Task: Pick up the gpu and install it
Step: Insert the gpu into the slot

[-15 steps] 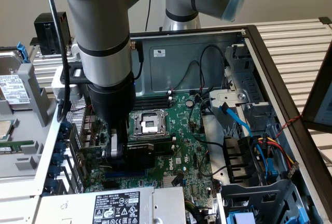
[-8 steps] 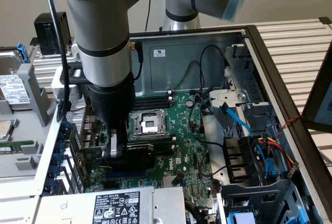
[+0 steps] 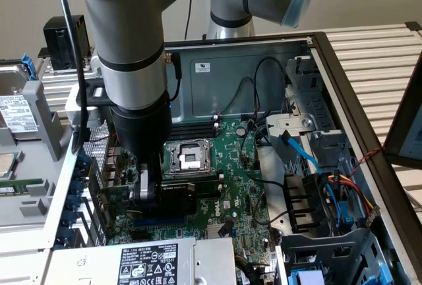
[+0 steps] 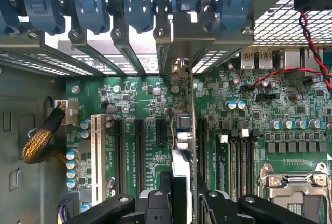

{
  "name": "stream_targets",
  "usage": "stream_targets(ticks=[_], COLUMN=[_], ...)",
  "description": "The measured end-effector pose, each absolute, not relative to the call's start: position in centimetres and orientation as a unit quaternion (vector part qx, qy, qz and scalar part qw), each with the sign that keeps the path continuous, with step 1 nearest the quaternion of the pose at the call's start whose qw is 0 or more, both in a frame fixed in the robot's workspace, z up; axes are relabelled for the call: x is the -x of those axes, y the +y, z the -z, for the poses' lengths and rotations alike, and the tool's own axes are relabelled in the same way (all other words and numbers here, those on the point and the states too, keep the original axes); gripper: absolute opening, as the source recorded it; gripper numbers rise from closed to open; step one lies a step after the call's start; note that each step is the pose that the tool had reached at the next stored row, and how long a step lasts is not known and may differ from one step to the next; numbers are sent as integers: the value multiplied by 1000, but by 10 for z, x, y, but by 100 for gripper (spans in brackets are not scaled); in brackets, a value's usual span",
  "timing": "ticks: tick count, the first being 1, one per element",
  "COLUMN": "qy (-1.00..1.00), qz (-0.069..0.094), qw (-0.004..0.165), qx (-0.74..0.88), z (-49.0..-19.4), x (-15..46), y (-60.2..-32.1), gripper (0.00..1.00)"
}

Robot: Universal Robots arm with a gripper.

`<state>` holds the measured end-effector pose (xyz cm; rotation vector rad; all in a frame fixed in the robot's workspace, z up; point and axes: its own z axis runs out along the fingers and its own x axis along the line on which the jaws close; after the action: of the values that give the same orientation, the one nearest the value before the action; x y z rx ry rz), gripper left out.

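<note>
The gpu (image 3: 188, 196), a short black card, stands on edge over the green motherboard (image 3: 241, 186) just in front of the CPU socket (image 3: 188, 156). My gripper (image 3: 148, 196) reaches straight down and is shut on the gpu near its middle. In the wrist view the gpu (image 4: 181, 141) appears edge-on between my black fingers (image 4: 155, 206), running along an expansion slot. Its metal bracket (image 4: 179, 40) meets the case's rear slot openings. Whether the card is fully down in the slot is hidden.
The open case holds the power supply (image 3: 151, 262) at the front, a drive cage with coloured cables (image 3: 330, 192) on the exterior view's right, and blue slot clips (image 4: 91, 6) along the rear. A hard drive (image 3: 16, 110) and a black block (image 3: 62, 34) lie outside.
</note>
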<state>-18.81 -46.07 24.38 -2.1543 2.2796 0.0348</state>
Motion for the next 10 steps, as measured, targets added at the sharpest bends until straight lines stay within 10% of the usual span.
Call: stream_targets(ticks=[10], qy=[727], qz=[-11], qw=[2], qx=[687], z=[-243], x=[189], y=[-461], gripper=[28])
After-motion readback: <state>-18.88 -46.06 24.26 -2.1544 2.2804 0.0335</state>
